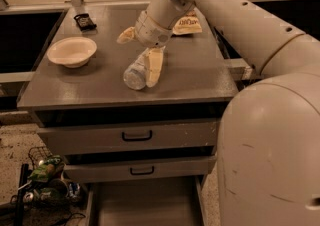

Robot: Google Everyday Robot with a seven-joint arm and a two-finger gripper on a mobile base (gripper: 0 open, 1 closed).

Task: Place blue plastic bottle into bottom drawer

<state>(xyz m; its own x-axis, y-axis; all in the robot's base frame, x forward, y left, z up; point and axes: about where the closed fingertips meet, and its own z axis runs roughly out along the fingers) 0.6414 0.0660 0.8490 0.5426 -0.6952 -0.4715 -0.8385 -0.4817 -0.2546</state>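
The blue plastic bottle (134, 76) lies on its side near the front middle of the grey cabinet top (195, 77), its round end facing me. My gripper (149, 66) reaches down from the arm at the upper right and is open at the bottle's far end, not yet gripping it. The bottom drawer (145, 202) is pulled out below the cabinet, showing a plain flat floor with nothing on it.
A white bowl (72, 51) stands at the left of the cabinet top, with a small black object (84, 21) behind it. A snack bag (187, 24) lies at the back right. The two upper drawers (136, 136) are closed. A wire basket of clutter (47, 177) sits on the floor to the left.
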